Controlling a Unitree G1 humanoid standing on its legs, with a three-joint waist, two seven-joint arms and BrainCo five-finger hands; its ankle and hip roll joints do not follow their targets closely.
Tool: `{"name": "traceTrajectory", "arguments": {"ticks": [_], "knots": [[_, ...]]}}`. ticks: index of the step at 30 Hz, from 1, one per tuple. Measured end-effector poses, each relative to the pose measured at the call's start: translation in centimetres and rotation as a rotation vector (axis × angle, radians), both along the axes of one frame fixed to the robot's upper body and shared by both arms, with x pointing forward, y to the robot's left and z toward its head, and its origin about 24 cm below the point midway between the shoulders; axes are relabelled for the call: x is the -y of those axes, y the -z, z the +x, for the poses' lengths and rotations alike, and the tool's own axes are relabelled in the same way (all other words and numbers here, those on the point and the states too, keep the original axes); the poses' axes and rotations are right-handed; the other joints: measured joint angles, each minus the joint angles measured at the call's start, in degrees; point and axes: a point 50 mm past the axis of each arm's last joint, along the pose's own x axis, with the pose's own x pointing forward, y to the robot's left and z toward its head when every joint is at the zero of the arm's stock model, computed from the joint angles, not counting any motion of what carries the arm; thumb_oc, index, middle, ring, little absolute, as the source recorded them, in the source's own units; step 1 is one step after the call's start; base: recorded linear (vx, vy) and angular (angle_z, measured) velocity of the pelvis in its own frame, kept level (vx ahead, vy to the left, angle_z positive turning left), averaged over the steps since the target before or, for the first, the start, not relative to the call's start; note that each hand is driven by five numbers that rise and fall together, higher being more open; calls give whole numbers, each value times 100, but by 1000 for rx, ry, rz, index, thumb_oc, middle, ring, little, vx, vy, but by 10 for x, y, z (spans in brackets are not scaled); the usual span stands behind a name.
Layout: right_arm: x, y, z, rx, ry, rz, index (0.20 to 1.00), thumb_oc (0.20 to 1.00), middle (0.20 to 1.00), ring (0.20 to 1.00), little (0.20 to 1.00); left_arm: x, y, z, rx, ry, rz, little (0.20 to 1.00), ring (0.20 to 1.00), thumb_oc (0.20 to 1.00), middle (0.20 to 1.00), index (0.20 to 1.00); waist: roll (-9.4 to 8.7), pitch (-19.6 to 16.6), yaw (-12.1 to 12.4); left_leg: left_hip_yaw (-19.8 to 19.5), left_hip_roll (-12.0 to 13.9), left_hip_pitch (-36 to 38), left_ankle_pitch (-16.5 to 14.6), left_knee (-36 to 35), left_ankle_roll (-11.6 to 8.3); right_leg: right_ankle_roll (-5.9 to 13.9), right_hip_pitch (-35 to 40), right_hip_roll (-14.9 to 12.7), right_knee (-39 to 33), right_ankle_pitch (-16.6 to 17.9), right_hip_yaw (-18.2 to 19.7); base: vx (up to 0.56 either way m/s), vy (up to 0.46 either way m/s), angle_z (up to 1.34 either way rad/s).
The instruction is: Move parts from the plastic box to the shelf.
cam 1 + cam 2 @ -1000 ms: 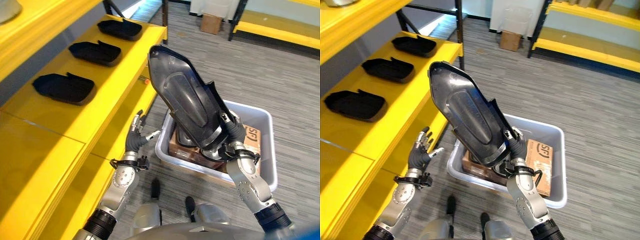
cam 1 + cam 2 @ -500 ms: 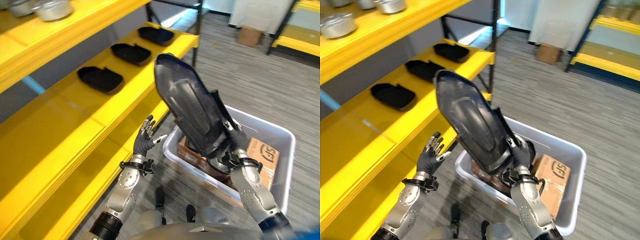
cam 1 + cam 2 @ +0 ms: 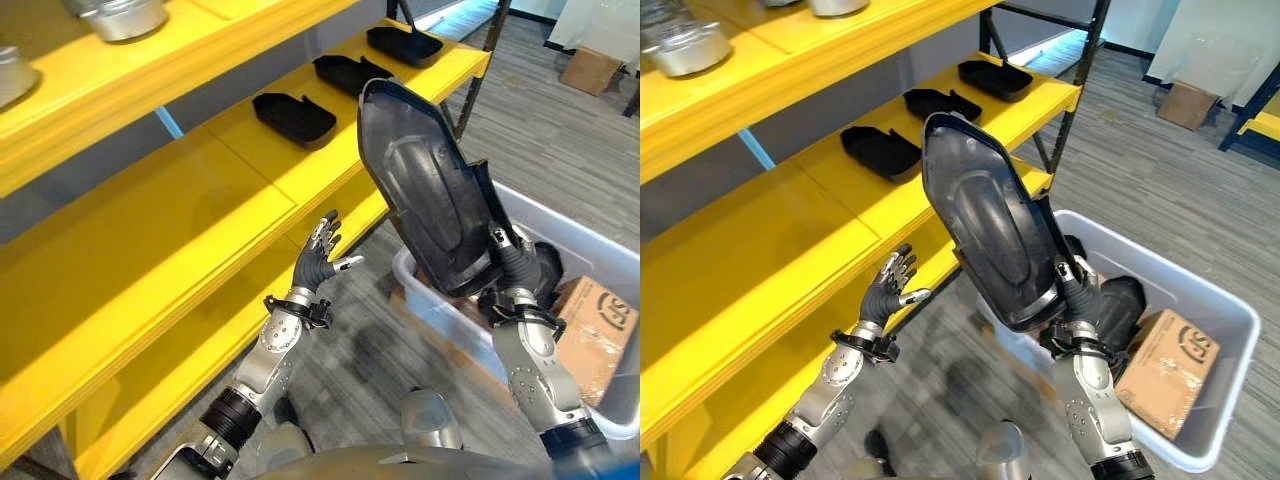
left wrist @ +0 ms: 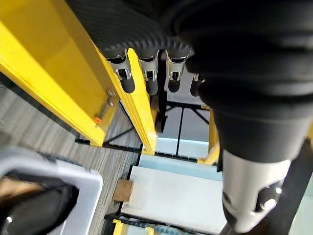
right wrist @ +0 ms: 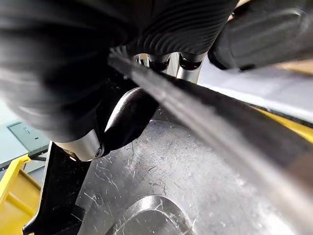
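Note:
A large dark grey moulded part [image 3: 425, 190] stands nearly upright above the grey plastic box [image 3: 1210, 440]. My right hand [image 3: 510, 275] is shut on its lower end, the thumb [image 5: 122, 122] pressed on the scratched inner face of the part [image 5: 195, 186]. My left hand [image 3: 318, 262] hangs open, fingers [image 4: 146, 78] straight, just in front of the yellow shelf [image 3: 200, 200] and holds nothing. It stays apart from the part. Three black parts [image 3: 293, 115] lie in a row on the shelf's far end.
A cardboard box [image 3: 1165, 360] and more dark parts [image 3: 1120, 300] lie inside the plastic box. Metal pots [image 3: 685, 45] stand on the upper shelf board. The near stretch of the middle shelf is bare yellow. Grey carpet lies between the shelf and the box.
The camera has turned toward the shelf. My right hand still grips the part and has carried it higher and nearer the shelf. My left hand has risen beside the shelf edge.

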Motion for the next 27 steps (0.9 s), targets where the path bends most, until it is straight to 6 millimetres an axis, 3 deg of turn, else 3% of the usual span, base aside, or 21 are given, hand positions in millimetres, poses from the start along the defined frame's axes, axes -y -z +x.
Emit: {"name": "traceTrajectory", "arguments": {"ticks": [1,3,6,8,9,10,11,12,15,18,19,21,22,23,24,27], "knots": [[-4,3,-1,-10,-21,8,200,200,200,200,200,-3,3,-2,-12,-9,-6,1000,1000,1000,1000,1000,-27,-19,-10,-23,-173,3,57,-83,84,-15,53,-46,-128,44,272,226,400,25],[-15,6,-1,-27,-65,18,200,200,200,200,200,-10,5,-5,-13,4,24,1000,1000,1000,1000,1000,-60,-30,114,-14,-441,-39,170,-275,257,-2,52,-123,-325,267,354,201,336,28],[-29,13,-3,-68,-130,17,200,200,200,200,200,-18,14,-14,-49,-8,45,1000,1000,1000,1000,1000,-48,-35,174,-180,-535,140,330,-721,493,182,17,-143,-176,737,334,159,247,31],[-35,13,-4,-68,-169,16,200,200,200,200,200,-20,17,-19,-65,-12,44,1000,1000,1000,1000,1000,-24,-45,301,-306,-494,284,452,-979,672,279,-171,33,-53,503,371,118,170,23],[-38,11,-4,-54,-181,28,200,200,200,200,200,-23,15,-22,-58,-9,52,1000,1000,1000,1000,1000,-65,-68,447,-308,-474,259,453,-980,672,263,-163,249,-608,505,357,116,176,29],[-44,8,-2,-37,-186,54,200,200,200,200,200,-31,11,-24,-39,-12,64,1000,1000,1000,1000,1000,-259,-178,471,-317,-594,167,478,-979,644,103,-113,389,-1249,735,323,110,168,62],[-43,8,-2,-36,-179,61,200,200,200,200,200,-32,11,-24,-38,-7,64,1000,1000,1000,1000,1000,-303,-195,438,-303,-651,170,511,-979,582,160,24,356,-1322,891,276,191,280,59],[-41,11,-1,-49,-168,56,200,200,200,200,200,-34,11,-26,-40,-1,62,1000,1000,1000,1000,1000,-310,-225,598,-262,-661,195,493,-974,561,182,43,323,-1379,911,219,152,213,40],[-46,8,5,-41,-186,48,200,200,200,200,200,-36,21,-30,-136,3,-59,1000,1000,1000,1000,1000,-338,-236,781,-238,-702,209,457,-948,592,229,81,283,-1354,1009,68,122,165,-3],[-47,-1,15,-6,-201,33,200,200,200,200,200,-30,28,-35,-168,66,-61,1000,1000,1000,1000,1000,-385,-227,1039,-137,-701,364,363,-946,629,212,51,310,-1123,1142,-284,116,139,-20],[-50,-4,23,-2,-206,30,200,200,200,200,200,-29,37,-42,-201,97,-54,1000,1000,1000,1000,1000,-441,-239,1145,-66,-639,501,193,-878,643,115,-26,286,-745,1230,-573,124,101,-30],[-51,-2,23,-16,-212,35,200,200,200,200,200,-26,43,-44,-224,108,-56,1000,1000,1000,1000,1000,-429,-239,1192,-178,-633,563,163,-898,703,104,-309,314,-273,1186,-530,169,66,7],[-51,1,21,-42,-213,53,200,200,200,200,200,-24,47,-43,-237,106,-57,1000,1000,1000,1000,1000,-365,-237,1046,-431,-525,470,235,-900,736,157,-379,926,-221,707,195,249,-15,96],[-50,4,21,-75,-210,65,200,200,200,200,200,-22,48,-41,-245,116,-48,1000,1000,1000,1000,1000,-425,-276,890,-714,-579,385,266,-935,773,59,-457,1708,-540,573,854,217,-121,100],[-50,5,21,-88,-213,77,200,200,200,200,200,-16,49,-43,-252,134,-51,1000,1000,1000,1000,1000,-463,-303,870,-791,-730,388,292,-936,827,-272,-556,1796,-950,855,786,195,-148,89],[-47,11,21,-128,-196,105,200,200,200,200,200,-8,51,-45,-260,148,-71,1000,1000,1000,1000,1000,-356,-250,649,-1212,-813,289,306,-930,841,-105,-572,1794,-1281,1301,965,71,-151,72]]}}
